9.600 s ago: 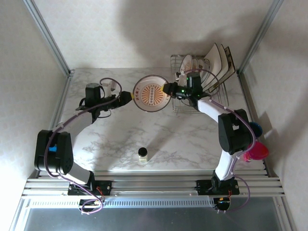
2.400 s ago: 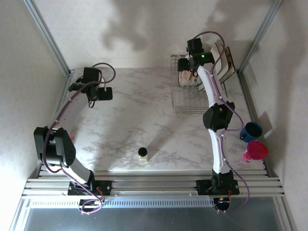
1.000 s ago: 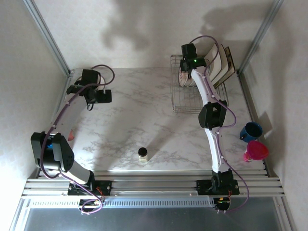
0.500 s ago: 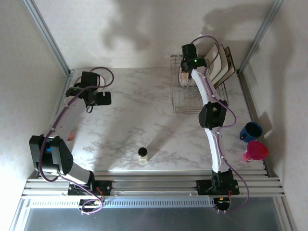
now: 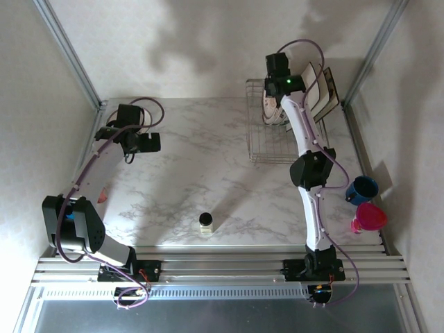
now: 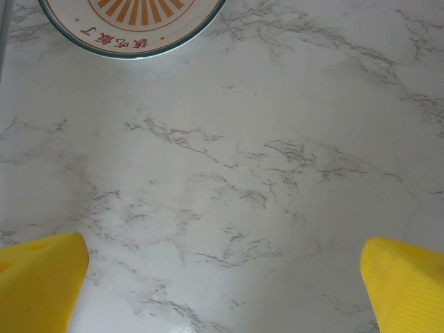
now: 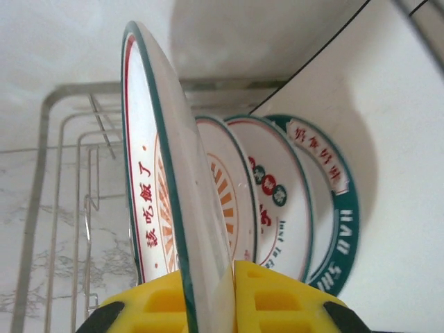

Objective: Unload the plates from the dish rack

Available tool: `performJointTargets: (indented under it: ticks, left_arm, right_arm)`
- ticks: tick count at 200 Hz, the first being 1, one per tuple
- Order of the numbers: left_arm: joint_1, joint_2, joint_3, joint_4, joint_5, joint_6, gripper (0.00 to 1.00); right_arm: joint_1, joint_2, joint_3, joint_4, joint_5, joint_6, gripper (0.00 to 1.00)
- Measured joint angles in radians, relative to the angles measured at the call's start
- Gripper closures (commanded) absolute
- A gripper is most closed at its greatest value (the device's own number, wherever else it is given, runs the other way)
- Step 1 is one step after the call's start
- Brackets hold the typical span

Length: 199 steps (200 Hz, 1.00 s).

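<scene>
Right wrist view: right gripper (image 7: 208, 291) pinched tight on rim of round plate (image 7: 149, 173), upright, being lifted out of dish rack (image 7: 55, 118). Likely rigid, glazed, slippery, breakable; rim pinch suits. Left gripper (image 6: 222, 284) wide open, empty, well apart from dish rack.

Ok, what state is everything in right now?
left tool, open over marble table
right tool, shut on a round white teal-rimmed plate
other round plates, upright in the silver wire dish rack
round orange-patterned plate, flat on the table
square cream plates, standing in the rack
</scene>
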Motion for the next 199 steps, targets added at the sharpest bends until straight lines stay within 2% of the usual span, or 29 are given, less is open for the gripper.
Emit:
performJointTargets:
  ticks: [60,106,125,146,179,199]
  left_arm:
    - [0.0,-0.006,-0.007,0.014,0.012,-0.001,0.0]
    - [0.0,-0.021,-0.007,0.015,0.013,-0.003,0.0]
    - [0.0,-0.021,-0.007,0.015,0.013,-0.003,0.0]
    - [0.0,-0.02,-0.007,0.015,0.013,-0.004,0.0]
    - [0.0,-0.018,-0.007,0.017,0.013,-0.004,0.0]
    - [0.0,-0.015,-0.007,0.017,0.016,-0.004,0.0]
  right_arm:
    - [0.089,-0.17,-0.013,-0.039,-0.047,-0.032,1.0]
    - [0.101,-0.333,-0.215,-0.042,-0.071,-0.041,1.0]
    - [0.096,-0.385,-0.32,-0.022,-0.119,-0.034,1.0]
    - [0.077,-0.473,-0.502,0.03,-0.262,-0.004,1.0]
    - [-0.03,-0.675,-0.89,0.21,-0.634,0.1,1.0]
    - [-0.096,-0.766,-1.107,0.379,-0.845,0.181,1.0]
